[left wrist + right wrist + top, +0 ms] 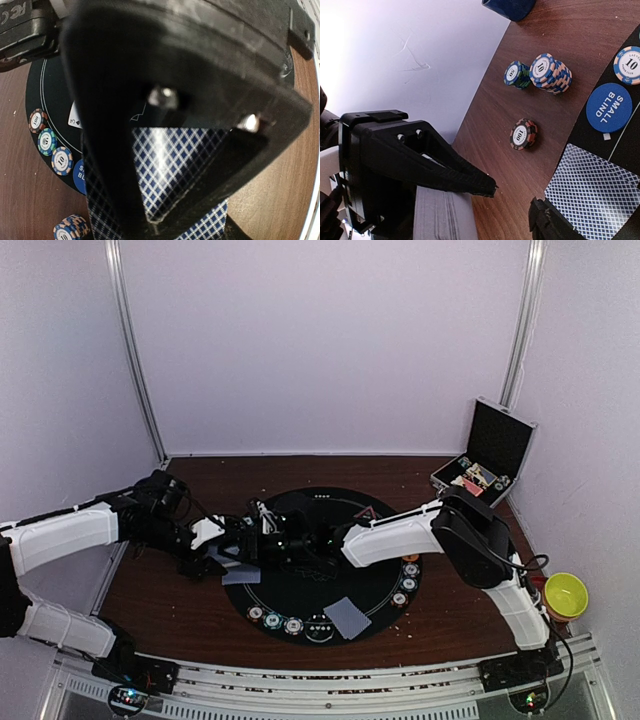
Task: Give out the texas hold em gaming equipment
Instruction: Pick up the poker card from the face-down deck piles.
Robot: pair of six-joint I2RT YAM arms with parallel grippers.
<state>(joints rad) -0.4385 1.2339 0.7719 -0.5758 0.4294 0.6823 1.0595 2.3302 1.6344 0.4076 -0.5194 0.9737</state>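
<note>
My left gripper (232, 552) holds a deck of cards (440, 215) over the left edge of the round black mat (330, 502). The deck's blue-diamond top card (170, 165) fills the left wrist view behind a black finger (110, 150). My right gripper (514, 197) is open, one finger over the deck, and reaches across the mat (262, 530). Dealt cards lie face down at the mat's front (347, 617) and left (240, 577). Chips (275, 620) line the mat's front edge and more (408, 583) its right. The blue disc (609, 107) and red triangle (367, 512) lie on the mat.
Loose chip stacks (550, 72) and a single 100 chip (522, 134) stand on the wooden table left of the mat. The open black case (490, 455) stands at the back right. A yellow bowl (565, 592) sits at the right edge. White walls enclose the table.
</note>
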